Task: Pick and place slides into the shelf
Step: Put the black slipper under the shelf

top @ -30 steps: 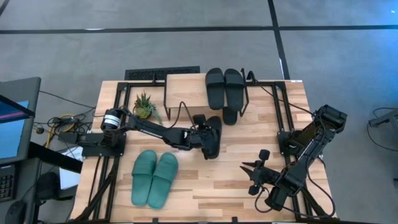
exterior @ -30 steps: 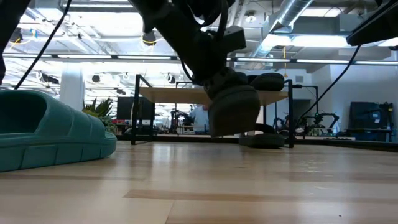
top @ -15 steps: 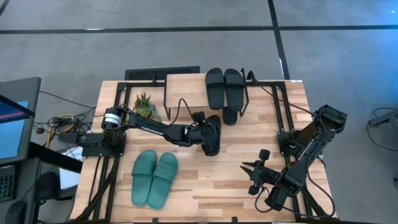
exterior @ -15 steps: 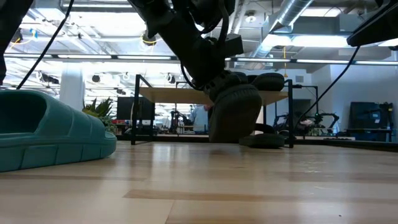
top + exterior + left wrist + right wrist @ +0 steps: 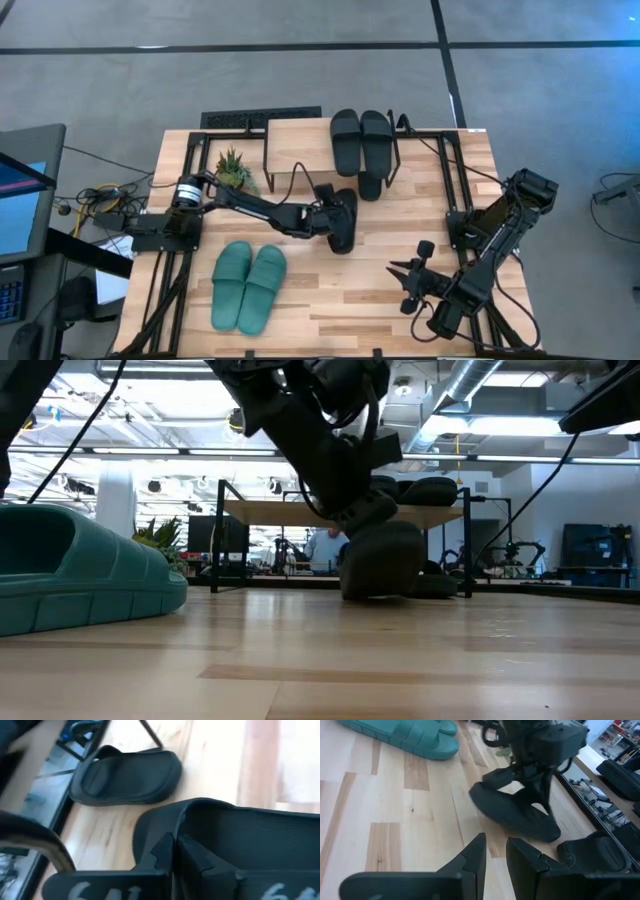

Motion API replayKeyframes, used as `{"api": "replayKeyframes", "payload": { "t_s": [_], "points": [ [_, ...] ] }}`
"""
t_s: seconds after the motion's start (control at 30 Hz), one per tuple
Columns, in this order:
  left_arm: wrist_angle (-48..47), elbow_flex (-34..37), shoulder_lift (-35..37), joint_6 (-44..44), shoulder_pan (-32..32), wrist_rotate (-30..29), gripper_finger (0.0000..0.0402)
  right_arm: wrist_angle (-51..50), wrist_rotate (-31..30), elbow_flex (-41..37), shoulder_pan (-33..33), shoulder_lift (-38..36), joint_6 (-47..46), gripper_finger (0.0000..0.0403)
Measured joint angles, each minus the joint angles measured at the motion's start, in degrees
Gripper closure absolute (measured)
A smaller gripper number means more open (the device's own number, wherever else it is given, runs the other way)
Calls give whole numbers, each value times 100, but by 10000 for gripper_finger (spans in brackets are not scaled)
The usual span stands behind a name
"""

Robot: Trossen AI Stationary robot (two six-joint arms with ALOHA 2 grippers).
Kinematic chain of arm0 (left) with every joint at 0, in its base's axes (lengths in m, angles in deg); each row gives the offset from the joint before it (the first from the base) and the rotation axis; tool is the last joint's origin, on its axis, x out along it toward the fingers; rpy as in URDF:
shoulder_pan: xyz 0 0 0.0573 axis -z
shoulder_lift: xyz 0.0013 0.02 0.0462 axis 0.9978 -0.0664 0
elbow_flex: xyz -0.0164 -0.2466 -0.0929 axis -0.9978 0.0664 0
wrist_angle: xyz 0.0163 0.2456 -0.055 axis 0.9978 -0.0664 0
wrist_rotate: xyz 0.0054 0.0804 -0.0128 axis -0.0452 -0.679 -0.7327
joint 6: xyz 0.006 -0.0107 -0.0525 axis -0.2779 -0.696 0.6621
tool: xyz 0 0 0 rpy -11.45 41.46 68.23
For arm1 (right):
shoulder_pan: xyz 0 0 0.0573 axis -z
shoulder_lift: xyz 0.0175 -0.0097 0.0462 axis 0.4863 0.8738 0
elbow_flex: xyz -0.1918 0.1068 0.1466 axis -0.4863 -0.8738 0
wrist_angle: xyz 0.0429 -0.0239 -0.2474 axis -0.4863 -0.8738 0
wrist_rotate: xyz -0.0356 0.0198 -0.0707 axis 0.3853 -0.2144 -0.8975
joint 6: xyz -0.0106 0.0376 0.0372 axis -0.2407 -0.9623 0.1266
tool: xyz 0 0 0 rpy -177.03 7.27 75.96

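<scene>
My left gripper (image 5: 328, 213) is shut on a black slide (image 5: 343, 222) at the table's middle, just near of the shelf (image 5: 298, 143). The shelf is a low rack with a light wooden top and black legs. A black pair (image 5: 360, 138) lies on the right part of its top. Another black slide (image 5: 125, 775) lies flat on the table under the shelf's near edge. The teal pair (image 5: 248, 286) lies sole-down at the near left. My right gripper (image 5: 495, 854) hovers at the near right, slightly open, with nothing between its fingers. My left gripper pinches the edge of the black slide's strap (image 5: 186, 826) between its two shut fingers. The fingers come from the table's left, slanting down. The slide hangs tilted below them, and its lower end (image 5: 380, 592) meets the table in the low view.
A small potted plant (image 5: 232, 170) stands left of the shelf. Black frame rails (image 5: 452, 190) run along the table's left and right sides. Bare wood (image 5: 340, 290) lies between the teal pair and my right gripper.
My left gripper has sunk with the black slide and eased a little toward the shelf. The slide, earlier lifted clear and steeply tilted, now has its lower end down on the table.
</scene>
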Motion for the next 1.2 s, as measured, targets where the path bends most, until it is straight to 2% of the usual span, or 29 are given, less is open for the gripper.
{"api": "replayKeyframes", "payload": {
  "t_s": [0.27, 0.5, 0.93, 1.2],
  "points": [
    [-484, -270, -55, -55, -70, -365, 401, -2, 1, 0, -6, 0, -12, 337],
    [-499, -294, -147, 20, -154, -171, 401, -2, 8, 0, -10, 0, -34, 337],
    [-324, -384, -240, -410, -87, -240, 401, -2, 14, 0, -10, 0, -40, 337],
    [-902, -838, -240, -413, -87, 27, 401, -4, 11, 0, -8, 0, -40, 337]
  ]
}}
